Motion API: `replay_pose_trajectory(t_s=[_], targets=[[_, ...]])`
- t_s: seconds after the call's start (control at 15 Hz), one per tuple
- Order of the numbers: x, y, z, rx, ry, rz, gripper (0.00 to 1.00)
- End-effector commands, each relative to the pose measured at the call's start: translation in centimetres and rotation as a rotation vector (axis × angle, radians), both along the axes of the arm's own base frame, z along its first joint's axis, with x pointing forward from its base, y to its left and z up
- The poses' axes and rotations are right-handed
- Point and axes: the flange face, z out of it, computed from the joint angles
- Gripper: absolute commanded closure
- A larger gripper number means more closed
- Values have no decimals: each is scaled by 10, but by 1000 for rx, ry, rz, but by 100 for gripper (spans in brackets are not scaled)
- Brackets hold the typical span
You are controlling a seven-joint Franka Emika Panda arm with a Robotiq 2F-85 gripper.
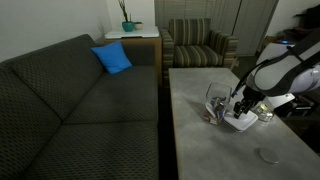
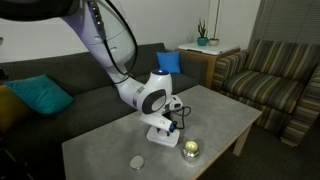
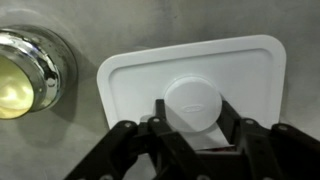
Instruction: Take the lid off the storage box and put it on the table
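The white lid (image 3: 130, 80) with a round knob in its middle is level and low at the grey table top (image 3: 120, 25); I cannot tell if it touches. My gripper (image 3: 192, 110) is shut on the knob, one finger on each side. In both exterior views the gripper (image 1: 238, 108) (image 2: 168, 122) is low over the table (image 1: 200, 150) with the lid (image 1: 241, 124) (image 2: 160, 134) under it. The clear storage box (image 1: 214, 103) stands uncovered just beside the gripper, with coloured items inside. In the wrist view the box is out of view.
A round shiny tin (image 3: 25, 70) (image 2: 190, 150) sits close beside the lid. A small grey disc (image 1: 268, 155) (image 2: 137, 161) lies nearer the table's end. A dark sofa (image 1: 80, 110) runs along one long side and a striped armchair (image 1: 200, 45) stands beyond the far end.
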Motion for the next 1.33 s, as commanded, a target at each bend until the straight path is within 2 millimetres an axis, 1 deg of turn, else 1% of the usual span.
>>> replay_pose_trajectory(t_s=[0.0, 0.2, 0.53, 0.6, 0.67, 0.73, 0.93, 1.07, 1.27], targets=[[-5, 10, -4, 28, 23, 52, 71], [-7, 17, -8, 41, 30, 73, 71], [-8, 25, -8, 52, 45, 119, 71], [-8, 26, -8, 54, 49, 127, 57], [-8, 27, -8, 56, 53, 133, 32], [-9, 27, -9, 58, 57, 140, 20], [-9, 28, -8, 62, 58, 151, 2], [-7, 27, -7, 64, 52, 158, 0], [2, 23, 2, 77, 30, 197, 0]])
